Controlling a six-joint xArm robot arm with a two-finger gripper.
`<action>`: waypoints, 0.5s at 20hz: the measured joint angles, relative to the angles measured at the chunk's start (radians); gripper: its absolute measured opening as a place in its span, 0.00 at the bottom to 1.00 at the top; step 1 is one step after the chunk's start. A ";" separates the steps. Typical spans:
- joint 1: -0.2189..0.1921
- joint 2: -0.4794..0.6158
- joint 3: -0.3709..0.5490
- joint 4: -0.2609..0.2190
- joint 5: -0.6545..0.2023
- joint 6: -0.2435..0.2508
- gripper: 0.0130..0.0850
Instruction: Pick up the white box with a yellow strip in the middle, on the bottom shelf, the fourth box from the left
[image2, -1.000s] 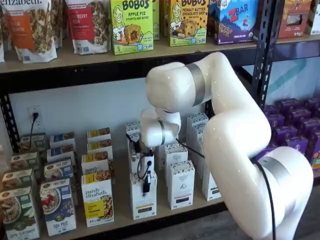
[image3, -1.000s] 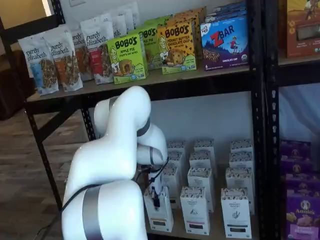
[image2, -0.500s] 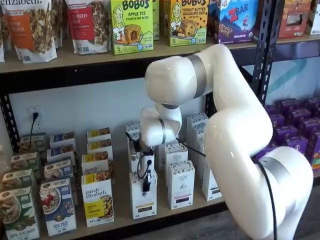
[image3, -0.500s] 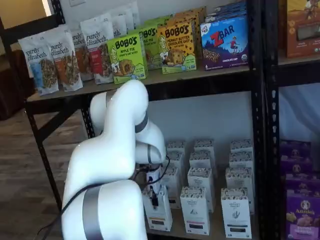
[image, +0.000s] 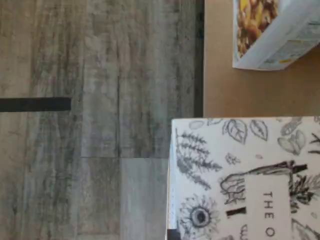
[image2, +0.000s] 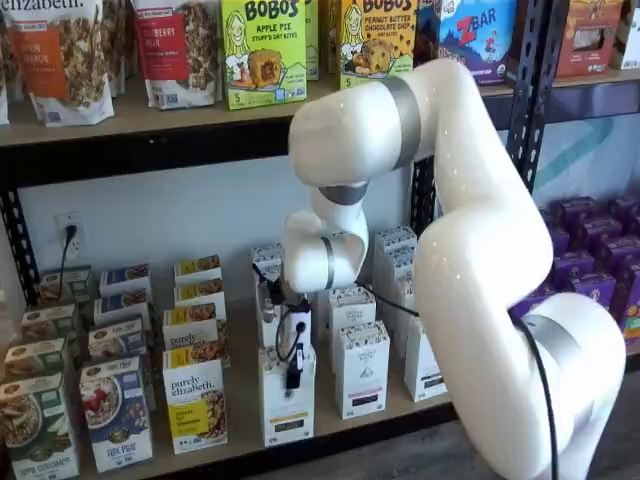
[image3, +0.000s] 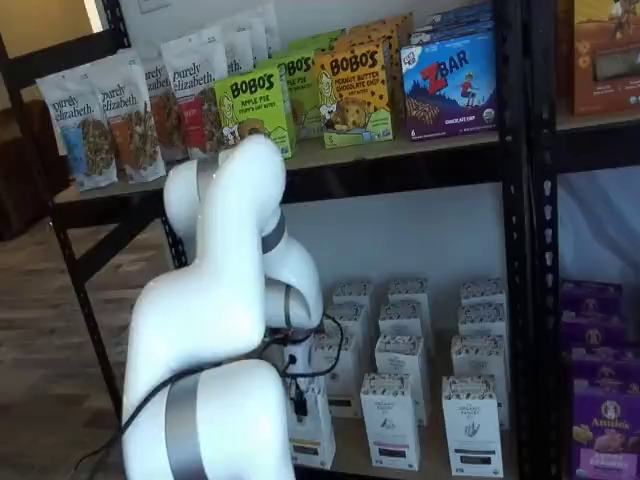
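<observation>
The white box (image2: 287, 405), a tall narrow carton with a dull yellow-brown strip low on its front, stands at the front of the bottom shelf (image2: 245, 428). My gripper (image2: 292, 372) reaches down over its top with black fingers against its upper front, shut on it. In a shelf view the box (image3: 314, 432) sits forward of its row, partly behind my arm, with the gripper (image3: 300, 400) on it. In the wrist view its speckled botanical top (image: 240, 175) is close under the camera, over the shelf's front edge (image: 215, 95).
Like white cartons with black strips (image2: 361, 370) stand right of the box and behind it. A purely elizabeth box (image2: 195, 405) stands to its left and shows in the wrist view (image: 270, 35). Purple boxes (image2: 590, 260) lie beyond a black rack post (image2: 527, 100).
My upper arm has risen and swung back. The gripper and the white box have shifted a little forward, out of the row toward the shelf's front edge.
</observation>
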 joint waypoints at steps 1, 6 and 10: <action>0.004 -0.017 0.024 0.007 -0.009 -0.004 0.44; 0.022 -0.097 0.144 0.022 -0.056 -0.004 0.44; 0.039 -0.144 0.226 0.020 -0.095 0.011 0.44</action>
